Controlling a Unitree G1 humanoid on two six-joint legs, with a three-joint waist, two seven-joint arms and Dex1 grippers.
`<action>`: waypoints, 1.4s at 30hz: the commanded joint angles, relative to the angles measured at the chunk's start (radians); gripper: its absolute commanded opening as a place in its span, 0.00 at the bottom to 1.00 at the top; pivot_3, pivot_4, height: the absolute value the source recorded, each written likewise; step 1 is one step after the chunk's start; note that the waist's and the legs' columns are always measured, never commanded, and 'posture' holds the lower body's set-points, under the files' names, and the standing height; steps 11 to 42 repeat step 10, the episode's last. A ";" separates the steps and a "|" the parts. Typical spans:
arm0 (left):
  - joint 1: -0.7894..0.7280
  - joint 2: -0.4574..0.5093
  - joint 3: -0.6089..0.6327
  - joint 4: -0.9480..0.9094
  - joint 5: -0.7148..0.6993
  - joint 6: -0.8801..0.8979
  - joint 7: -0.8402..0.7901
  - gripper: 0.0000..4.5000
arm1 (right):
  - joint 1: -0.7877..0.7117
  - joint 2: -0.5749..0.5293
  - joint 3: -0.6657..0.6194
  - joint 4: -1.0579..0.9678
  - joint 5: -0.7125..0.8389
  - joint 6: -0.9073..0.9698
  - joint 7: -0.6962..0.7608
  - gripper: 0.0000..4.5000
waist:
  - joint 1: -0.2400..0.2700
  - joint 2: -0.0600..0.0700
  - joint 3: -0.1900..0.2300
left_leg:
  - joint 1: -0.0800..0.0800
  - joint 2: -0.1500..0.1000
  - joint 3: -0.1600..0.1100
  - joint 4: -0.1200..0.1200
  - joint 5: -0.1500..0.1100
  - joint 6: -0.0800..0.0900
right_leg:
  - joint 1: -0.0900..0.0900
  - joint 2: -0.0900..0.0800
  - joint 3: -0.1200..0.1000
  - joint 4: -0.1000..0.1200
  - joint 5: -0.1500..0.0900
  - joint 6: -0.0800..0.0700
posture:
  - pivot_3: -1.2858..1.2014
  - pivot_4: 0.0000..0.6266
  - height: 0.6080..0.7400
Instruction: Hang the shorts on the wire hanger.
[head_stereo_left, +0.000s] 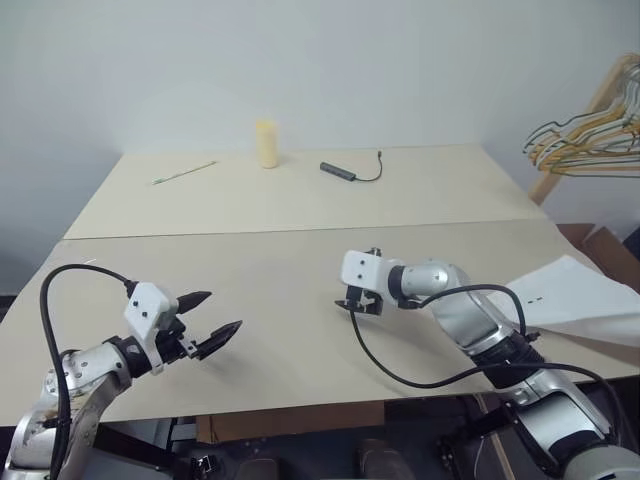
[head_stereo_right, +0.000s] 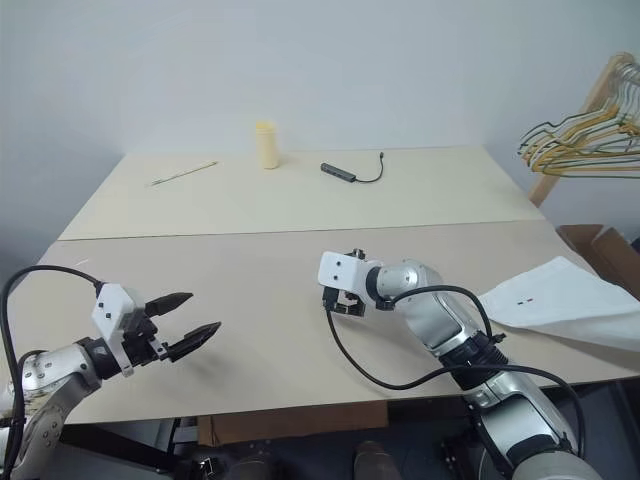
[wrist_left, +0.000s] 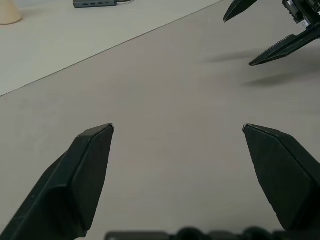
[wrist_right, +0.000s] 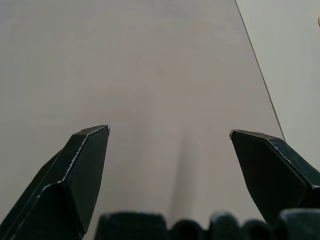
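Observation:
The white shorts (head_stereo_left: 585, 295) lie flat at the table's right edge, partly over it, with two tiny marks near a hem. Wire hangers are in view on the rack at the right. My left gripper (head_stereo_left: 225, 310) hovers open over the near left part of the table (head_stereo_left: 270, 270), empty, fingers pointing toward the middle. My right gripper (head_stereo_left: 358, 305) hangs open and empty just above the table's centre, well to the left of the shorts. Bare tabletop lies between the spread left fingertips (wrist_left: 95, 145) in the left wrist view and between the right fingertips (wrist_right: 90, 145) in the right wrist view.
At the far side stand a pale yellow cylinder (head_stereo_left: 266, 143), a dark USB hub with cable (head_stereo_left: 338, 172) and a thin stick (head_stereo_left: 184, 173). A bunch of coloured hangers (head_stereo_left: 590, 135) hangs on a wooden rack at the right. A cardboard box (head_stereo_left: 600, 248) sits beyond the shorts.

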 joint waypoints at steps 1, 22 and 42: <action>-0.012 0.007 0.005 -0.030 0.012 -0.010 0.008 1.00 | -0.017 0.005 -0.020 -0.024 -0.016 -0.031 0.003 1.00 | 0.005 0.000 0.000 | -0.001 0.000 0.000 0.000 0.000 0.000 | -0.001 0.000 0.000 0.000 0.000 0.000 | 0.54 0.00 1.00; -0.010 -0.023 -0.009 -0.032 0.038 -0.025 0.036 1.00 | -0.003 0.006 -0.027 -0.011 -0.031 -0.061 0.010 1.00 | 0.028 -0.001 0.000 | -0.003 0.000 0.001 0.000 0.000 0.000 | -0.004 0.001 0.000 0.001 0.000 -0.001 | 0.56 0.00 1.00; -0.010 -0.023 -0.009 -0.032 0.038 -0.025 0.036 1.00 | -0.003 0.006 -0.027 -0.011 -0.031 -0.061 0.010 1.00 | 0.028 -0.001 0.000 | -0.003 0.000 0.001 0.000 0.000 0.000 | -0.004 0.001 0.000 0.001 0.000 -0.001 | 0.56 0.00 1.00</action>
